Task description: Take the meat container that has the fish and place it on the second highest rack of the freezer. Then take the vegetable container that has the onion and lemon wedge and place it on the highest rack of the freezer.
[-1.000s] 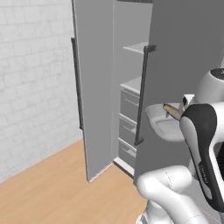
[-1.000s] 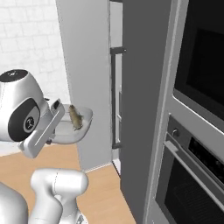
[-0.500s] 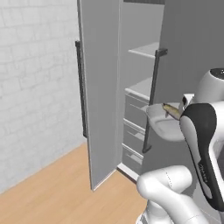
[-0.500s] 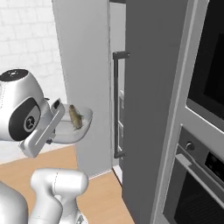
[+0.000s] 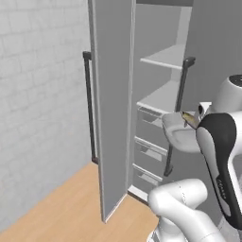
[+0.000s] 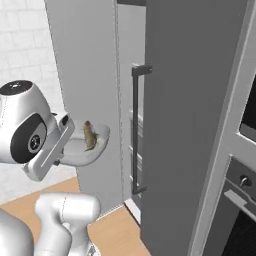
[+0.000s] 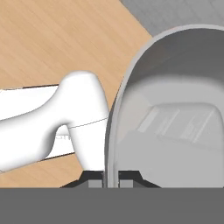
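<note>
Pinched by its thin rim in the closed gripper (image 7: pixel 111 180), the meat container (image 6: pixel 85 147), stiff and light but liable to tip its loose, likely slippery fish (image 6: pixel 89 135), hangs just outside the open freezer (image 5: pixel 158 99), whose second highest rack (image 5: pixel 160 97) lies beyond, its depth partly hidden.

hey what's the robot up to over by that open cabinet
The robot arm is carrying a shallow grey container with a small brown fish lying in it. The gripper is shut on the container's rim. It holds the container in the air in front of the open freezer, whose door stands wide. Inside are two open shelves, the highest rack and the second rack, above grey drawers. The container is not yet on either shelf.
</note>
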